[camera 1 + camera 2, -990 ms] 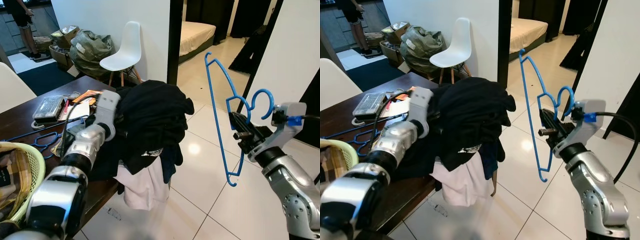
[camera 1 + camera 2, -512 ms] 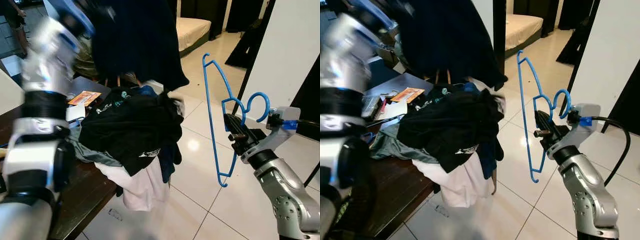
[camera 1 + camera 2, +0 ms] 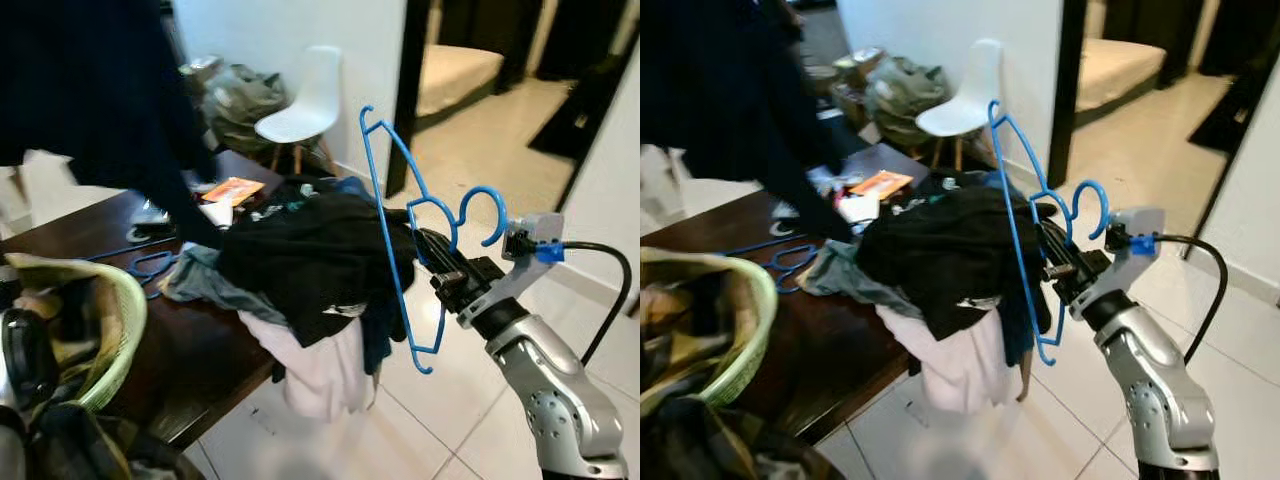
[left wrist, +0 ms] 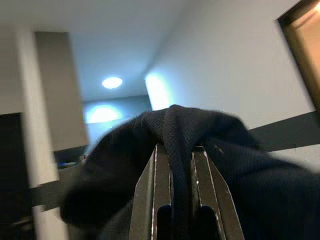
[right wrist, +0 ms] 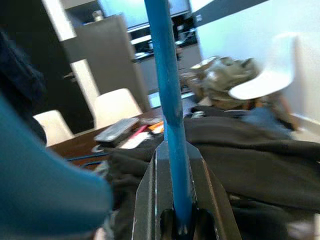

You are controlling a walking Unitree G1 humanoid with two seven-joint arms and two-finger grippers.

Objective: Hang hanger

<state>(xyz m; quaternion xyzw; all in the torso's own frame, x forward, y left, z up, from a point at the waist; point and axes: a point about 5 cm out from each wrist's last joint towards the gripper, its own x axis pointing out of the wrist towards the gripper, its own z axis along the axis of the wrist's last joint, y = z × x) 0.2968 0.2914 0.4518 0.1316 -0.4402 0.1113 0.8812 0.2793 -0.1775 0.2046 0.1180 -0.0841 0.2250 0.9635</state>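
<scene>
Left gripper (image 4: 175, 185): raised high, its 2 fingers (image 4: 150, 200) clamped on a fold of a dark garment (image 3: 90, 90), which hangs from it over the left end of the table (image 3: 190, 350). Below this gripper, at the near corner of the table, sits a yellow-green basket (image 3: 125, 310) with clothes in it. Farther along the table, toward the right gripper, lie a blue hanger (image 3: 150, 265) flat on the wood, some papers (image 3: 232, 190) and a pile of clothes (image 3: 310, 250), dark on top with a pale piece drooping over the table edge. Beyond the pile stands 1 white chair (image 3: 305, 100) against the wall, with a grey-green bag (image 3: 240, 100) beside it.

Right gripper (image 3: 432, 262): held out just right of the pile, fingers (image 5: 207, 200) closed on the bar of a second blue hanger (image 3: 395, 215). This hanger stands roughly upright in the grip, its hook (image 3: 480, 210) curving back over the gripper toward the wrist, its long frame touching or just in front of the pile; which cannot be told. Behind the right gripper, a doorway opens onto a room with a bed (image 3: 460, 70); white tiled floor (image 3: 440, 400) lies beneath the arm.
</scene>
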